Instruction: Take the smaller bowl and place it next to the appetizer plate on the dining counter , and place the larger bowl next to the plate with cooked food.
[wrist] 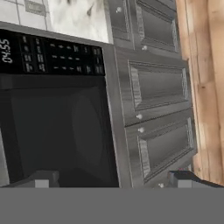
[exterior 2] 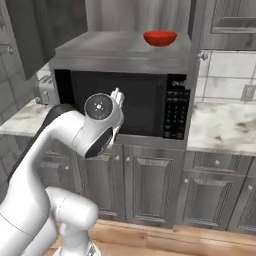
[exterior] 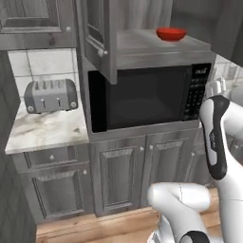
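— Item one, then: where was the smaller bowl (exterior: 171,33), and how did it sit?

— Upright, mouth to the ceiling, on the grey shelf (exterior: 142,45) directly above the microwave (exterior: 147,97), toward the shelf's right end. Round, so no long axis to record. Glossy plain red, shallow, smooth-walled.

— Item two, the microwave?

— Boxy, black glass door, dark keypad (wrist: 61,54) with small pale buttons down its right side, built into brushed grey cabinetry. Panelled cabinet doors (exterior 2: 155,187) below, each with a small round knob.

— Surroundings?

— Bench (exterior: 45,128) to the left, white-grey marbled stone, carrying a silver four-slot toaster (exterior: 51,95) against pale square tiles. Another stretch of the same stone to the right of the microwave. Wooden plank floor (exterior: 95,225) beneath.

— And the fingers (wrist: 116,180)?

— Released, spread wide apart, nothing between them. Two small dark tips at the bottom of the hand view, facing the microwave's door and the cabinet fronts, well below the bowl and apart from it.
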You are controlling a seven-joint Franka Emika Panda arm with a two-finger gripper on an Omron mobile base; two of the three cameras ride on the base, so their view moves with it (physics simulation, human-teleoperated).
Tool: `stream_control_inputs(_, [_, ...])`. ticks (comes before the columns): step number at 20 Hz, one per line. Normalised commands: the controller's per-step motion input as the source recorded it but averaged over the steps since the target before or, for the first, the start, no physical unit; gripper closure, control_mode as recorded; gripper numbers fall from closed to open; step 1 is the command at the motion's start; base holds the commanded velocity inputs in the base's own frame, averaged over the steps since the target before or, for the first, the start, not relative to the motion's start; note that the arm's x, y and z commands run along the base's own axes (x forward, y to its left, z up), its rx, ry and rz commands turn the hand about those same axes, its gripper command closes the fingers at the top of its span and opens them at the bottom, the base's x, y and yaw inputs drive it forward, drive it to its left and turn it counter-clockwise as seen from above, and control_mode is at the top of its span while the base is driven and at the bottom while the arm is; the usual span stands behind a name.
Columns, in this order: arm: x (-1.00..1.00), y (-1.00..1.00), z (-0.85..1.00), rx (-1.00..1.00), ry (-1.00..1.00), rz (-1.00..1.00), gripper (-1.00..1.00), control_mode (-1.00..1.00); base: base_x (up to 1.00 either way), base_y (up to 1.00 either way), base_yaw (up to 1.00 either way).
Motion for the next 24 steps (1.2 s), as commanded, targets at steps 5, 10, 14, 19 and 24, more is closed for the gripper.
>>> stream_control_inputs(5, [0.0,0.0,0.0,0.0,0.0,0.0,-1.0,1.0,1.0,-0.66,0.0])
stream_control_inputs(10, [0.0,0.0,0.0,0.0,0.0,0.0,-1.0,1.0,1.0,0.08,0.0])
stream_control_inputs(14, [0.0,0.0,0.0,0.0,0.0,0.0,-1.0,1.0,1.0,0.04,0.0])
stream_control_inputs(19, [0.0,0.0,0.0,0.0,0.0,0.0,-1.0,1.0,1.0,0.06,0.0])
stream_control_inputs(24, [0.0,0.0,0.0,0.0,0.0,0.0,-1.0,1.0,0.69,0.0,0.0])
